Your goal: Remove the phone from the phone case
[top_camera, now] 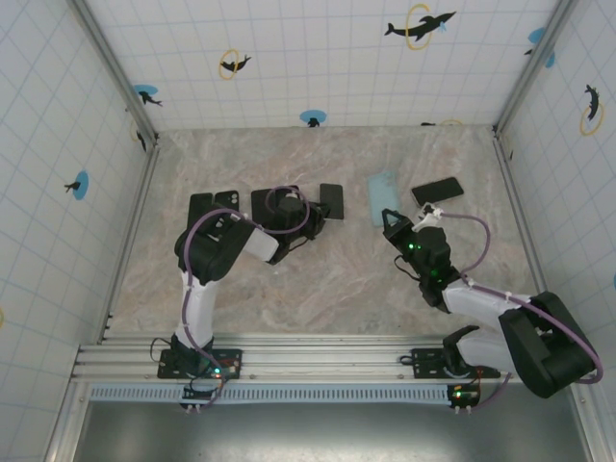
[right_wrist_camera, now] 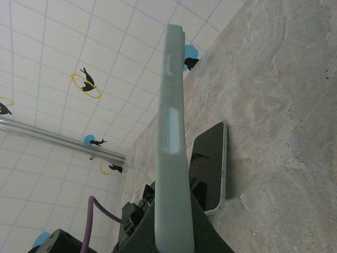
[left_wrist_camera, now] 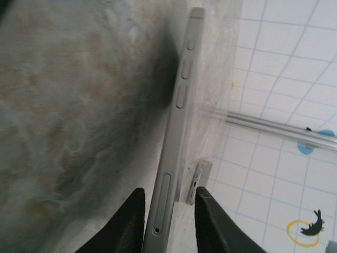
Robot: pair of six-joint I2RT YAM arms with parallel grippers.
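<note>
The phone (left_wrist_camera: 179,121), slim and silver-edged, shows edge-on between my left gripper's (left_wrist_camera: 169,194) fingers. The left finger (left_wrist_camera: 131,216) lies against it and the right finger (left_wrist_camera: 210,216) stands off with a gap, so the gripper is open. From above it is a dark slab (top_camera: 331,200) at the left gripper (top_camera: 314,207), mid-table. My right gripper (right_wrist_camera: 174,208) is shut on the pale blue-green phone case (right_wrist_camera: 171,121), held edge-up. From above the case (top_camera: 383,196) sticks out beyond the right gripper (top_camera: 394,221).
A second phone (right_wrist_camera: 210,163) with a black screen lies flat on the marble table (top_camera: 318,289) just right of the case, also seen from above (top_camera: 437,191). A dark flat object (top_camera: 214,202) lies by the left arm. Tiled walls (top_camera: 318,58) close in three sides.
</note>
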